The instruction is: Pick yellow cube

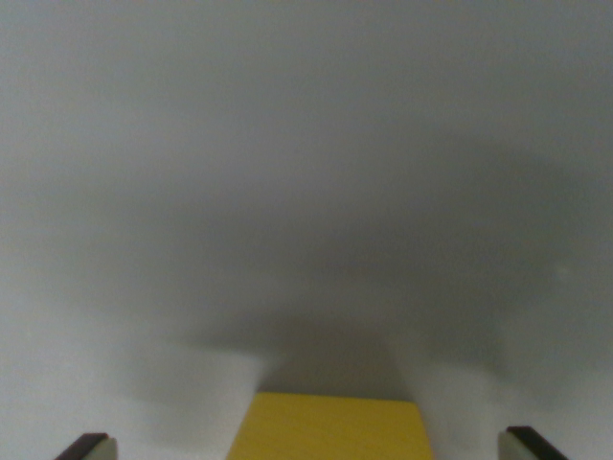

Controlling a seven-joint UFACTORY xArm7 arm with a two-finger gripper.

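Note:
The yellow cube [330, 428] shows at the bottom middle of the wrist view, only its top face in sight, cut off by the frame's lower edge. My gripper [311, 447] is open, its two fingertips [88, 447] at the bottom corners, one to the wrist view's left and one to its right. The cube sits between the two fingertips, with a clear gap on each side. It rests on a blurred grey-white surface [306, 192] and casts a dark shadow behind itself.

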